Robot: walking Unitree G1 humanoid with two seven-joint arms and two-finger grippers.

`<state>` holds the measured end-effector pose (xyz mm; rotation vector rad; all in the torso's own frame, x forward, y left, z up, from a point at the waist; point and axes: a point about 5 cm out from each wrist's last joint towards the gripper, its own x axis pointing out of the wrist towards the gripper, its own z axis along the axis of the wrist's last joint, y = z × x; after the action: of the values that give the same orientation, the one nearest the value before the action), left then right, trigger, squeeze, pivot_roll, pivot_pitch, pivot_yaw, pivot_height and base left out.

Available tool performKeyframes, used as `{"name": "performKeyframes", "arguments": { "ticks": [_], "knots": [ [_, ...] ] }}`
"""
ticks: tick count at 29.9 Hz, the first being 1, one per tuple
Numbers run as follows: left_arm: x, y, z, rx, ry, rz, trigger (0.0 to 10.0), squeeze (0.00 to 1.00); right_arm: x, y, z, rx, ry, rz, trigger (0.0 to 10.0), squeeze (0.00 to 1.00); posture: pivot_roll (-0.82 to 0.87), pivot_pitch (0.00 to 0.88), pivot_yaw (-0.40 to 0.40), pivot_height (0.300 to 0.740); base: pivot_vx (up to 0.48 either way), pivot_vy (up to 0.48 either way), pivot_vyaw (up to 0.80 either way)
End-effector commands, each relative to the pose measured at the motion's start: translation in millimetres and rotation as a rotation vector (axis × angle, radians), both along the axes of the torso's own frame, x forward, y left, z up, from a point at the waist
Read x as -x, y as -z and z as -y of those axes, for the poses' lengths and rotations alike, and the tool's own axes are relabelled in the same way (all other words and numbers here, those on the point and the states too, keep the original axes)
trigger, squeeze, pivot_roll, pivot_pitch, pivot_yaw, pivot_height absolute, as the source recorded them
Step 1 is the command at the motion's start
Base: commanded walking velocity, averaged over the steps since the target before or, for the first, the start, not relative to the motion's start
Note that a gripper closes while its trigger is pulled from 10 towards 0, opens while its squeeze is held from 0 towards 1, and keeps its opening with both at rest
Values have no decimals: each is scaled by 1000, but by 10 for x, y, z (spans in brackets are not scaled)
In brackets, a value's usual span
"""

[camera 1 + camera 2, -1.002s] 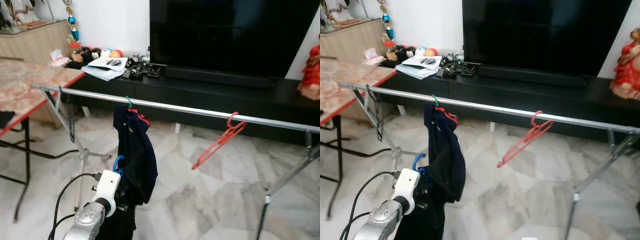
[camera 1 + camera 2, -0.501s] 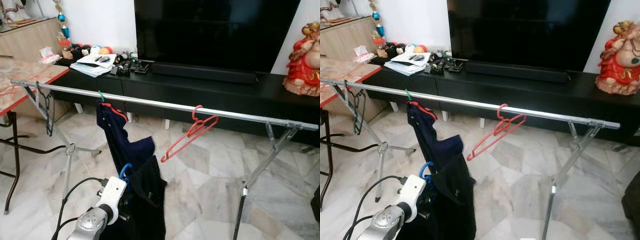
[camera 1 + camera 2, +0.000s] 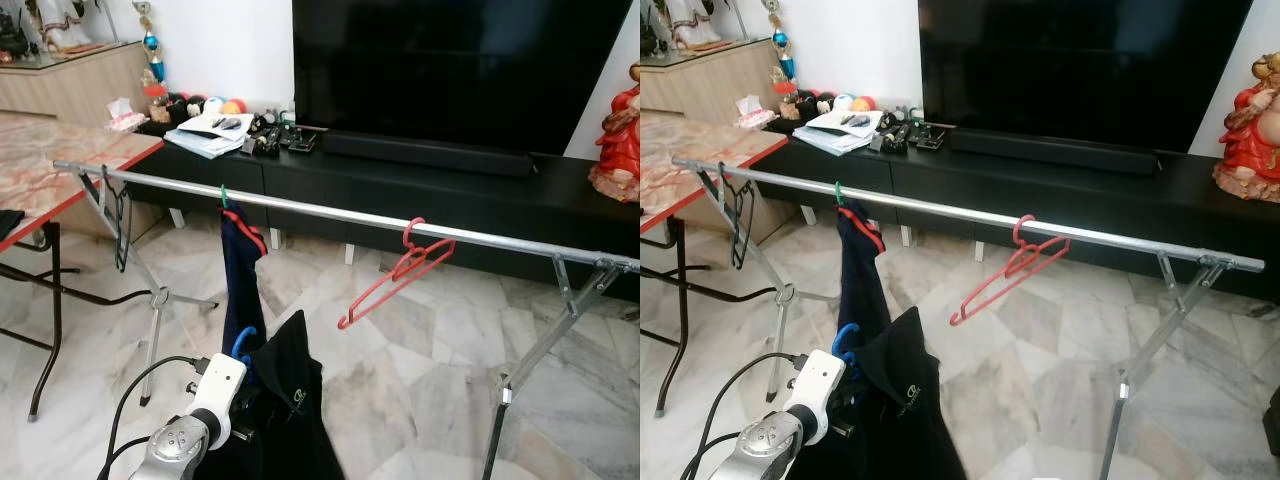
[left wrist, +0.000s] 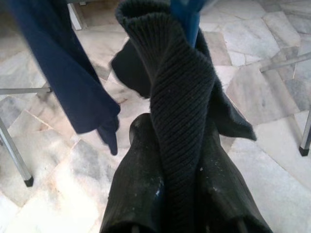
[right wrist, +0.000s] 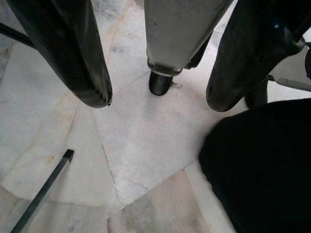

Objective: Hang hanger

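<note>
A pale marble floor (image 3: 420,370) ran under a black TV cabinet (image 3: 420,200) and a big dark screen, with a red-edged marble tabletop (image 3: 50,170) off to my left. Across it all stretched the long silver rail of a drying rack (image 3: 330,213), running left to right in front of me and slightly nearer toward the right.

My left pincer (image 4: 170,194) was low and near my body, its two black fingers closed around the ribbed collar of a black knit garment (image 3: 290,400) that draped from a blue plastic hanger (image 3: 243,343). The blue hook stood just above my wrist, pointing up, well below the rail and on my near side of it. The rail lay up and forward from that pincer, so my left arm was the one to lift.

On the rail hung a navy garment on a red hanger with a green hook (image 3: 240,270), directly above my load, and an empty red plastic hanger (image 3: 400,270) further right, tilted. The bare stretch between them looked the free slot; the navy cloth risked snagging.

My right pincer (image 5: 155,73) hung idle over the floor, fingers spread wide.
</note>
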<state>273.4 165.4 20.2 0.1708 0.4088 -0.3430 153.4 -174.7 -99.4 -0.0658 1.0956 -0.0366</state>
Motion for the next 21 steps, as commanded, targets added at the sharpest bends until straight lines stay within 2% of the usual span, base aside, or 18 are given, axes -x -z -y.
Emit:
{"name": "performKeyframes", "arguments": {
  "ticks": [1, 18, 21],
  "knots": [
    [-63, -79, 8, -14, 16, 31, 10000, 0, -23, -9, -7, -3, 4, 9, 10000, 0, 57, 0, 24, 740, 364, 0, 0],
    [-69, -84, -10, -27, 23, 40, 10000, 0, -38, -13, -24, -7, 6, 14, 10000, 0, 59, 0, 27, 740, 380, 0, 0],
    [-72, -87, -13, -28, 23, 39, 10000, 0, -44, -16, -26, -7, 6, 16, 10000, 0, 65, 0, 20, 740, 0, 0, 0]
  ]
}}
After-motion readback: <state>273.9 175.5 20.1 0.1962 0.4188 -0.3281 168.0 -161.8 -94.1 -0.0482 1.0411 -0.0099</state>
